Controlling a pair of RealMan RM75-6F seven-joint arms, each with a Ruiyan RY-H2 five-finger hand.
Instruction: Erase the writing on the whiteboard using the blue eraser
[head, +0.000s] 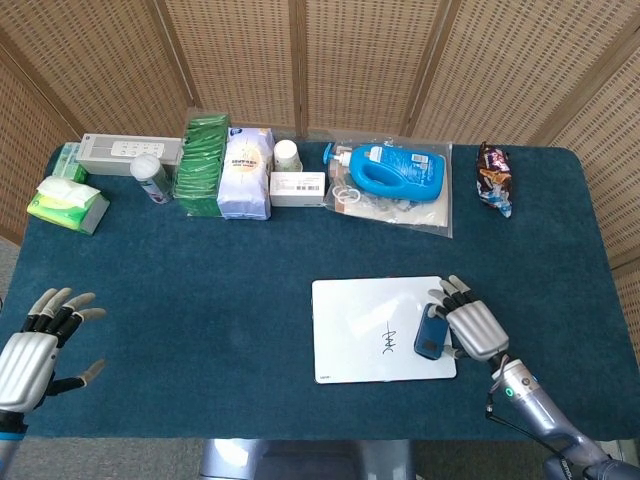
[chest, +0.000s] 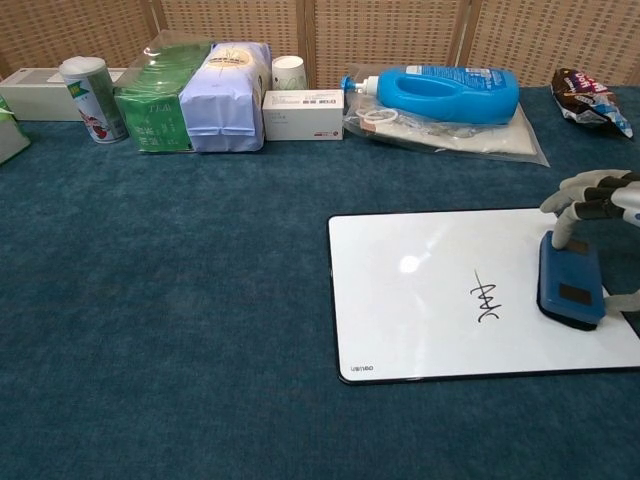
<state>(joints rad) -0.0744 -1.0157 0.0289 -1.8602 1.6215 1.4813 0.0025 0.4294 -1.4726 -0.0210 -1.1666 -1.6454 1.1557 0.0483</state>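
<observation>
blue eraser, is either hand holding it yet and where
The right hand has fingers on the blue eraser, at its far end and right side, on the whiteboard. A firm grip cannot be told. The left hand holds nothing.

right hand (chest: 605, 200) cut off by chest view's edge.
</observation>
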